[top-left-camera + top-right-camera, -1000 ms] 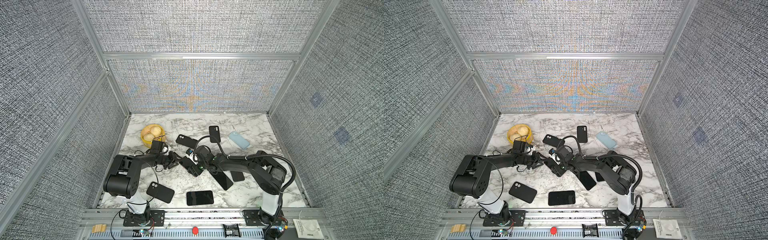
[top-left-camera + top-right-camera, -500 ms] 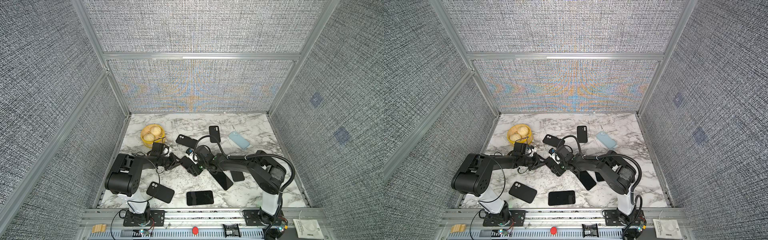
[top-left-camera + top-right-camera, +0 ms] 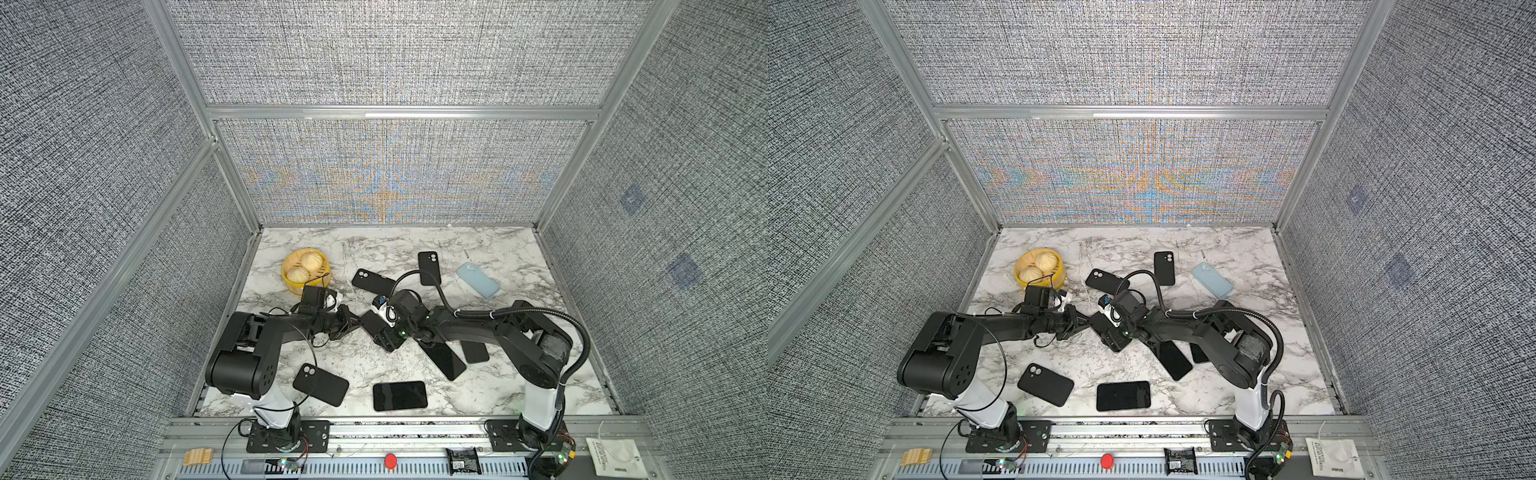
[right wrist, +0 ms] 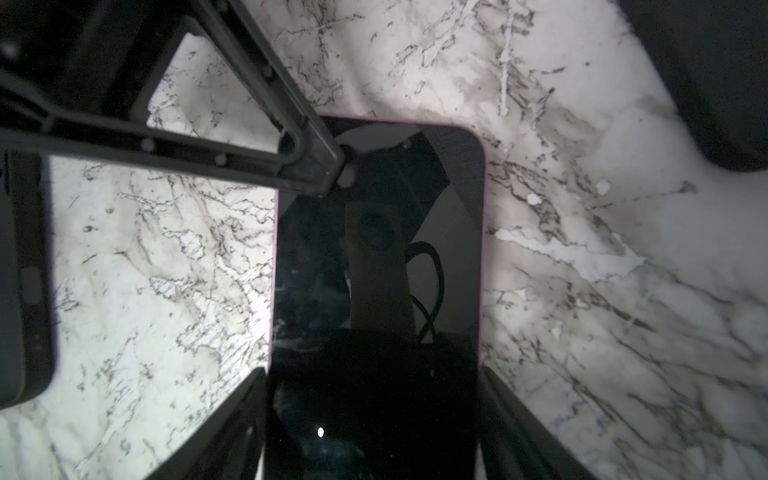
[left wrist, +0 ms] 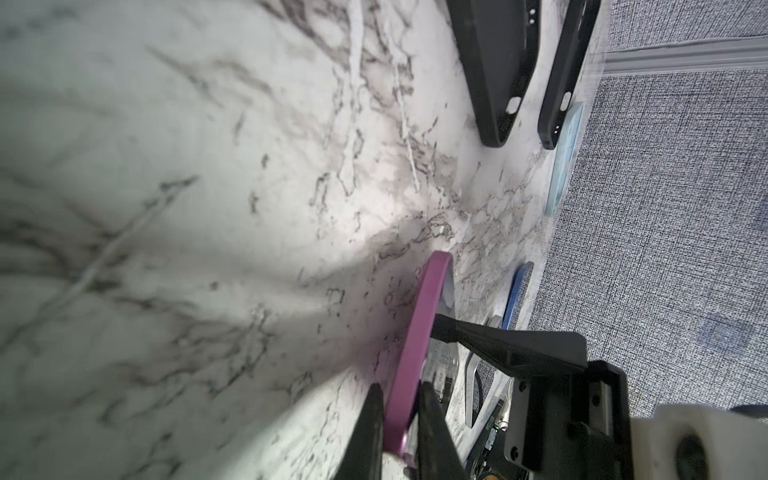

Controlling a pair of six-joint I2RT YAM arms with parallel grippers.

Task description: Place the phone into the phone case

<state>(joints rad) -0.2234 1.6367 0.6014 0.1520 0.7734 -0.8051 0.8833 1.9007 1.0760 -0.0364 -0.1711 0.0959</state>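
Observation:
The phone (image 4: 378,249), black-screened with a pink rim, sits at the table's middle (image 3: 371,323), one end raised off the marble. My left gripper (image 5: 399,388) is shut on its pink edge (image 5: 419,328), one finger on each face. My right gripper (image 4: 372,374) straddles the phone's width, its fingers opening, just clear of both long sides. In both top views the two grippers meet over it, left (image 3: 356,322) and right (image 3: 1113,334). Black phone cases (image 3: 372,281), (image 3: 429,268), (image 3: 320,384) and a light blue phone case (image 3: 478,280) lie around; which one is meant I cannot tell.
A yellow steamer basket (image 3: 291,282) with two buns stands at the back left. Bare black phones (image 3: 444,359) lie screen up at the front (image 3: 400,395) and beneath the right arm. A dark case edge (image 4: 20,282) lies close beside the held phone.
My left gripper has closed on the phone's pink edge. The right arm has held its place around the phone.

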